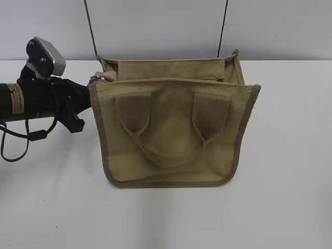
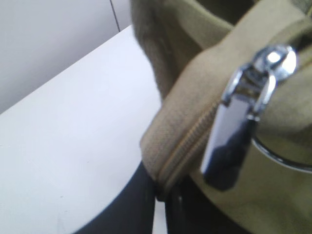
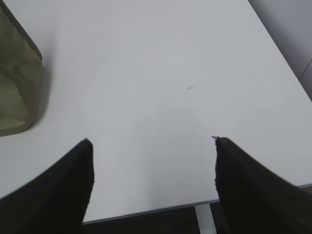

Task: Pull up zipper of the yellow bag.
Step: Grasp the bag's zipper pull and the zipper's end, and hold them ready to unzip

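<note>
The yellow bag [image 1: 174, 129] stands on the white table, handles facing the camera, its top mouth gaping. The zipper's silver slider [image 1: 95, 78] sits at the bag's top left corner. In the left wrist view the slider and its hanging pull [image 2: 234, 141] lie on the khaki zip strip [image 2: 187, 141]. My left gripper [image 2: 163, 192] is shut on the end of that strip, just below the pull, and it shows at the bag's left edge in the exterior view [image 1: 83, 101]. My right gripper [image 3: 152, 141] is open and empty over bare table, to the right of a bag corner [image 3: 14, 87].
The white table [image 1: 270, 207] runs back to a grey wall with two thin dark cables [image 1: 223, 28]. The left arm's black body and cable [image 1: 21, 104] lie along the table's left side. The table's edge [image 3: 146, 213] shows below the right gripper.
</note>
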You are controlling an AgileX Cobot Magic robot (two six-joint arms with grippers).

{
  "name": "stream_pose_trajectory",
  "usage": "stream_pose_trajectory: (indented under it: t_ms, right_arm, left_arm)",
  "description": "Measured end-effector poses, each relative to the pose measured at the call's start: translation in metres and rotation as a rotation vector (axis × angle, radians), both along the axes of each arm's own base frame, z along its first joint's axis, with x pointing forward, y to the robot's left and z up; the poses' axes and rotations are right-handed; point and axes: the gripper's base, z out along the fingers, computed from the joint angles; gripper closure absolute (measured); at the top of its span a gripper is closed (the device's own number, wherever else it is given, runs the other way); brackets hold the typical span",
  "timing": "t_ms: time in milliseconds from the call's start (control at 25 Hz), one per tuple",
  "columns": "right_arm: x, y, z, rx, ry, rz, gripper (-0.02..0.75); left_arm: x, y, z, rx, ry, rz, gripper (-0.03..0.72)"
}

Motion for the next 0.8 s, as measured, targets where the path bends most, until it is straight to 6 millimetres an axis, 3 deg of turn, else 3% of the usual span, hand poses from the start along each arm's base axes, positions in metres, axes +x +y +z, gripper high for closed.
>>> stream_pose_trajectory:
  t_ms: [320, 800]
  right_arm:
    - [0.000, 0.000, 0.000, 0.000, 0.000, 0.000, 0.174]
    - [0.000, 0.001, 0.000, 0.011, -0.001, 0.007, 0.174]
  left_arm:
    - [-0.006, 0.006, 0.035, 0.063, -0.094, 0.034, 0.677]
    - [-0.010, 0.013, 0.049, 0.110, -0.108, 0.094, 0.677]
